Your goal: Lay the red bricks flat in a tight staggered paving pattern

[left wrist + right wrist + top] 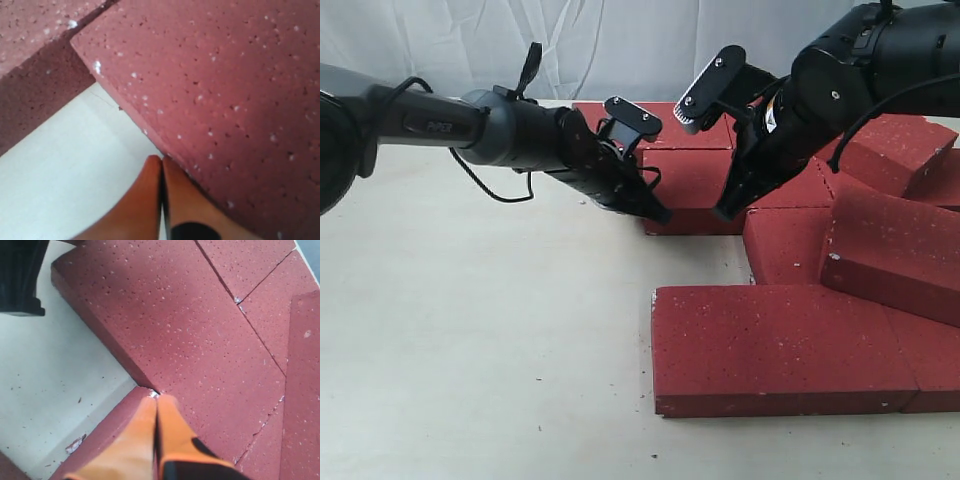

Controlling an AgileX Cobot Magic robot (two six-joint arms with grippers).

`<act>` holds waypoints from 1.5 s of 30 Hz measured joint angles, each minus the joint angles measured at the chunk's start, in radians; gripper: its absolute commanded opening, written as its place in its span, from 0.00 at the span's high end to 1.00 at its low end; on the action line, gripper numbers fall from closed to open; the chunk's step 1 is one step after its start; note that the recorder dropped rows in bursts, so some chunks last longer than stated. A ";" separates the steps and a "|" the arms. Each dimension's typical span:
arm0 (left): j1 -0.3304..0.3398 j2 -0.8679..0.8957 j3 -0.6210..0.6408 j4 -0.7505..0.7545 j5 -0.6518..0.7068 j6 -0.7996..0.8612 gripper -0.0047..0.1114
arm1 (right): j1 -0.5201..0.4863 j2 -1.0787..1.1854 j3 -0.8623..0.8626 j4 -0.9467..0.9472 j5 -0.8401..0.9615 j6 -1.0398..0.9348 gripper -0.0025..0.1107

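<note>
Several red bricks lie in a loose cluster on the right. A middle brick [688,185] [215,90] [175,325] lies flat between both grippers. My left gripper [660,213] [161,161] is shut and empty, its tip against that brick's left side edge. The right gripper [723,212] [156,401] is also shut and empty. Its tip hovers well above the brick's front edge, where a lower brick [790,245] [110,425] meets it. A large brick [770,345] lies flat in front. Another brick [895,255] leans tilted over its neighbours.
More bricks sit behind: one flat at the back [660,125] [35,20], one tilted at the far right [890,150]. Pale tabletop [470,350] spreads left and front, with small chips on it [75,444]. A white cloth hangs behind.
</note>
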 measured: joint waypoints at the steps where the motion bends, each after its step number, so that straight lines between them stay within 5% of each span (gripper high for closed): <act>1: 0.000 0.002 -0.003 0.003 0.004 0.000 0.96 | 0.000 0.000 0.000 0.000 0.000 0.000 0.99; 17: 0.009 0.002 -0.034 0.056 0.069 0.000 0.96 | 0.000 0.000 0.000 0.000 0.000 0.002 0.99; 31: 0.182 -0.159 -0.036 0.092 0.311 -0.024 0.96 | 0.000 0.000 0.000 0.042 -0.146 0.011 0.99; 36: 0.137 -0.220 -0.036 0.073 0.319 -0.026 0.96 | 0.000 0.000 -0.060 0.045 -0.091 0.072 0.99; 45: 0.026 -0.245 -0.036 0.066 0.375 -0.026 0.96 | -0.008 -0.029 -0.145 -0.102 0.374 0.156 0.99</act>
